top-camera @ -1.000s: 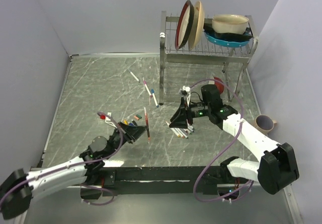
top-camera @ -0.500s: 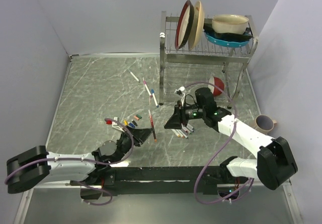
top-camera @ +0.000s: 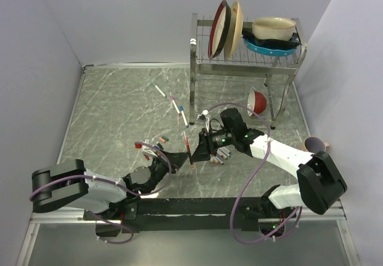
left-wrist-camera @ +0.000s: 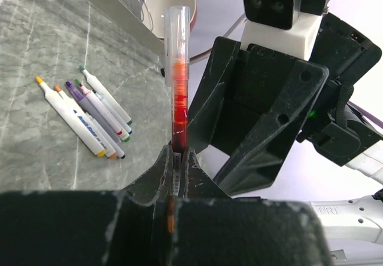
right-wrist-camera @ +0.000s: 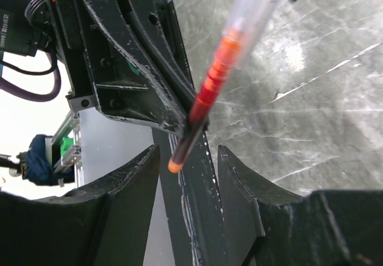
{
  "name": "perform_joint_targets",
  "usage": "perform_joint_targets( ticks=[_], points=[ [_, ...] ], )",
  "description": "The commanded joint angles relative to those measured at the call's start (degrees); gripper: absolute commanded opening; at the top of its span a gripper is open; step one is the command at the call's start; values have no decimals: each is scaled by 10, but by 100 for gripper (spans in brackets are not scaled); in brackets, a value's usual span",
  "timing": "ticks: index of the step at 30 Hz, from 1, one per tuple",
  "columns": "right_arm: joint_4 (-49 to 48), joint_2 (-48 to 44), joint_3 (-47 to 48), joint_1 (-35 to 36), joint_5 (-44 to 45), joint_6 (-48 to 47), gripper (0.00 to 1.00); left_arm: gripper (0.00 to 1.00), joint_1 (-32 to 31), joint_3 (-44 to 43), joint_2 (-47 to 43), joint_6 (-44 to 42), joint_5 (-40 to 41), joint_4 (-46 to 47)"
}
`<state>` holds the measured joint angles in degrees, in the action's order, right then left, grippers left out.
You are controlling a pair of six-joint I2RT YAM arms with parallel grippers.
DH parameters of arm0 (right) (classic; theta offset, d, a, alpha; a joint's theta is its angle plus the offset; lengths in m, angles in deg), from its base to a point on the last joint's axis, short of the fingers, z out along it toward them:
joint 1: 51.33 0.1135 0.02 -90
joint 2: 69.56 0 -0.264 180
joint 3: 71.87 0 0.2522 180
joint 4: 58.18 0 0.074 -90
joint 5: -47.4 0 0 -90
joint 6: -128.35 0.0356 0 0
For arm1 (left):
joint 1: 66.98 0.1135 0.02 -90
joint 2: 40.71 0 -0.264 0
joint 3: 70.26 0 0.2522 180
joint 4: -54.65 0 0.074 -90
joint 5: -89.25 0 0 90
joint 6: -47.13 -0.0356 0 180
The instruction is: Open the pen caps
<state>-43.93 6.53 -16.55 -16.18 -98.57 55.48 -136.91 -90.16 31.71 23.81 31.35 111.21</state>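
My left gripper (top-camera: 185, 157) is shut on a red pen (top-camera: 188, 149) and holds it upright above the table. In the left wrist view (left-wrist-camera: 178, 153) the pen (left-wrist-camera: 179, 92) ends in a clear cap (left-wrist-camera: 178, 27) pointing away. My right gripper (top-camera: 201, 151) is open and right against the pen. In the right wrist view (right-wrist-camera: 189, 155) its fingers (right-wrist-camera: 128, 212) flank the pen's orange end (right-wrist-camera: 175, 165) without touching it. Several loose coloured caps (top-camera: 160, 140) and a red cap (top-camera: 139, 145) lie on the table to the left.
A pile of white pens (top-camera: 221, 153) lies under the right arm, also in the left wrist view (left-wrist-camera: 84, 113). More pens (top-camera: 178, 107) lie by the dish rack (top-camera: 245, 51). A red bowl (top-camera: 257, 101) sits under the rack. A mug (top-camera: 314, 145) stands far right.
My left gripper has carried the red pen to the right. My right gripper has moved left from the pen pile to meet it, and its open fingers now sit round the pen.
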Motion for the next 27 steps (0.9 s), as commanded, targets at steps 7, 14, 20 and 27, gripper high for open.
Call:
perform_joint_targets(
  ticks=[7, 14, 20, 27],
  points=[
    [15, 22, 38, 22, -28, -18, 43, 1, -6, -39, 31, -22, 12, 82],
    [28, 21, 46, 24, -38, -44, 0, 5, -7, -35, 46, -22, 9, 105],
    [86, 38, 74, 25, -47, -96, 0, 69, -7, -12, -11, -44, 24, 69],
    [215, 85, 132, 44, -71, -226, 0, 76, 14, -19, -133, -72, 46, -81]
  ],
)
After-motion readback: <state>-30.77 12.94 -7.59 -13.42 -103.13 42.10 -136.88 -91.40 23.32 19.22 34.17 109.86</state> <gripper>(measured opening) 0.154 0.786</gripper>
